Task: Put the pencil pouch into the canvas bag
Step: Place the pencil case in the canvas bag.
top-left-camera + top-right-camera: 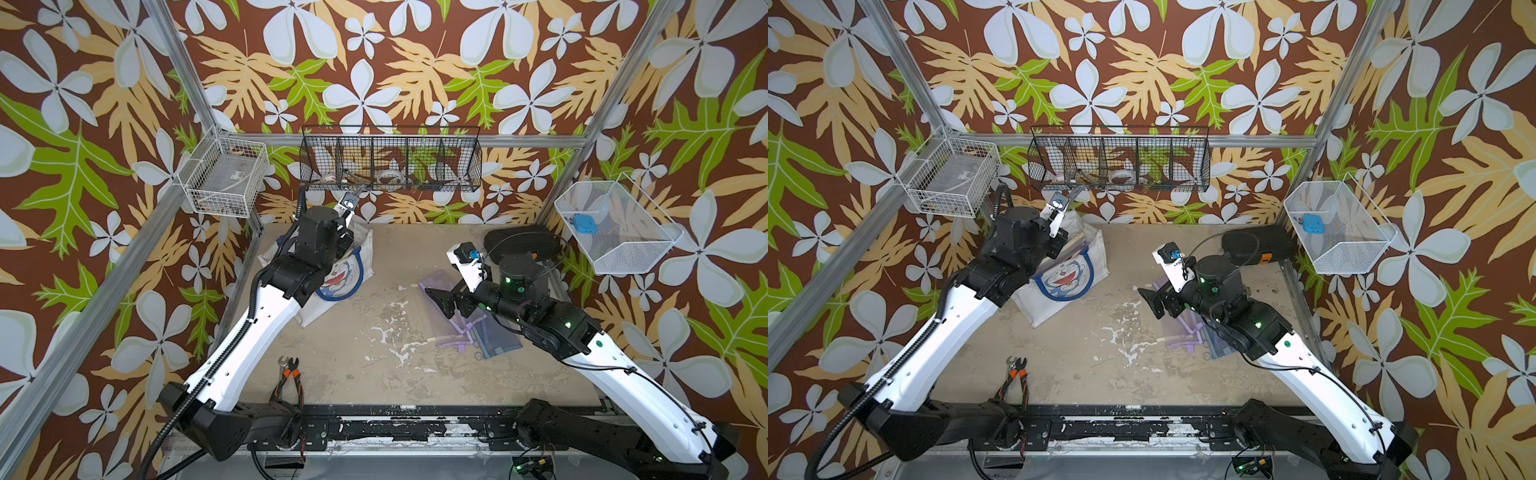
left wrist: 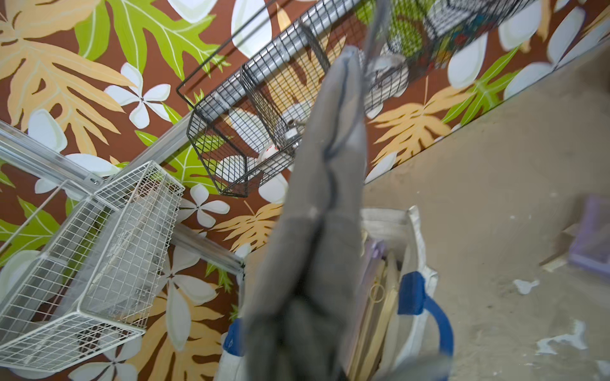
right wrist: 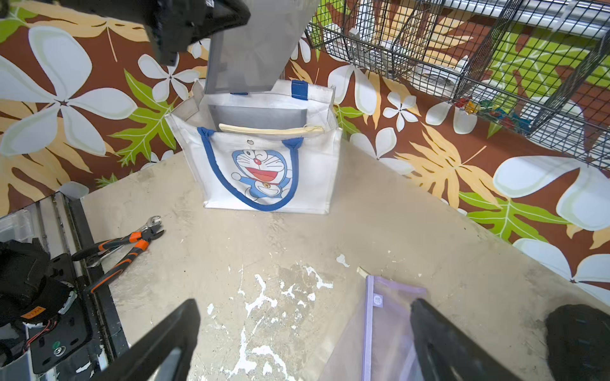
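First, table [image 1: 353, 374]: worn beige top with white chipped patches, enclosed by floral-papered walls.
Canvas bag [image 3: 313, 178]: white tote with blue handles and a blue cartoon cat on its side. It stands upright at the far left of the table with its mouth open, and a flat grey pouch and a cream one stand inside it.
Black hard case [image 1: 523, 245]: lies at the far right of the table, close to the wall.
Grey pencil pouch [image 3: 254, 49]: hangs directly above the bag's mouth. Its lower edge meets the bag's far rim in the right wrist view.
Lilac pouch [image 3: 389, 316]: lies flat on the right side of the table, well apart from the bag.
Left gripper [image 3: 214, 26]: clamped tight on the upper part of the grey pencil pouch, over the bag.
Right gripper [image 3: 303, 316]: jaws spread wide and holding nothing, high over the table. One finger overlaps the lilac pouch in its wrist view.
Pliers [image 3: 132, 244]: orange-handled, lying at the near left edge of the table.
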### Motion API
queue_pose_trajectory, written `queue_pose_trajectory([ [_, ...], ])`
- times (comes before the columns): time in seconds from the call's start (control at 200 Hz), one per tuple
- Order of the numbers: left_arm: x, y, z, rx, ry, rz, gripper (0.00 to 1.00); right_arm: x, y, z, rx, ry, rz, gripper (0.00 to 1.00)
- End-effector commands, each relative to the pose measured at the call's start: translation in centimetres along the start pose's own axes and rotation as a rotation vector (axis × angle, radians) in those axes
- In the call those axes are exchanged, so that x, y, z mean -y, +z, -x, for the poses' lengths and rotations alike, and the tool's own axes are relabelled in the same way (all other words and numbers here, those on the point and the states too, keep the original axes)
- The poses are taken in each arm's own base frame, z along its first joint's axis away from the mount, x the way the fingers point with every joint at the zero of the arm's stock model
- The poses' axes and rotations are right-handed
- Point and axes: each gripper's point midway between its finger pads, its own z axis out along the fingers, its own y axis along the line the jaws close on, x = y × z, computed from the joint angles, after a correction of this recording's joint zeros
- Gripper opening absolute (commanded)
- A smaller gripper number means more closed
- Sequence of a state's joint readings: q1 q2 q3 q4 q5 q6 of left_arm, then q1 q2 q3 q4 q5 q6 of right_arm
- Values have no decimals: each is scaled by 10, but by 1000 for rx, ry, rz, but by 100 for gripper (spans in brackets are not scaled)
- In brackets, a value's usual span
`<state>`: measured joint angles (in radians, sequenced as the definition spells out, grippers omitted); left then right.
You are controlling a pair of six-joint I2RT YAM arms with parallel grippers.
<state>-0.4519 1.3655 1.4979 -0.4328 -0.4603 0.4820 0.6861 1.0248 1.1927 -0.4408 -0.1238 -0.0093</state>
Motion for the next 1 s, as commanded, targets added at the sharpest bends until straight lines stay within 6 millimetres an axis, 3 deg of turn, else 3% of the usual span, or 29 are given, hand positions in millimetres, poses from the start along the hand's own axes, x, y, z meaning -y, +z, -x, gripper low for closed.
queue_pose_trajectory([
  [0.0,-5,19,-25,-108,102,42,0,3,-4,3,29,-32,-10,99],
  [0.13,5,39,-43,-151,72,-12,0,2,-2,3,36,-52,-2,98],
  [0.315,23,68,-87,-277,82,-57,0,2,5,2,40,-50,6,97],
  [0.49,33,83,-104,-338,43,-125,0,0,9,-5,32,-44,17,96],
  [0.59,40,84,-96,-329,0,-169,0,1,10,-7,28,-50,14,96],
  [0.856,29,104,-113,-415,6,-122,0,0,17,-5,32,-44,37,96],
  [0.991,18,116,-136,-485,-12,-105,0,6,15,-6,21,-59,11,95],
])
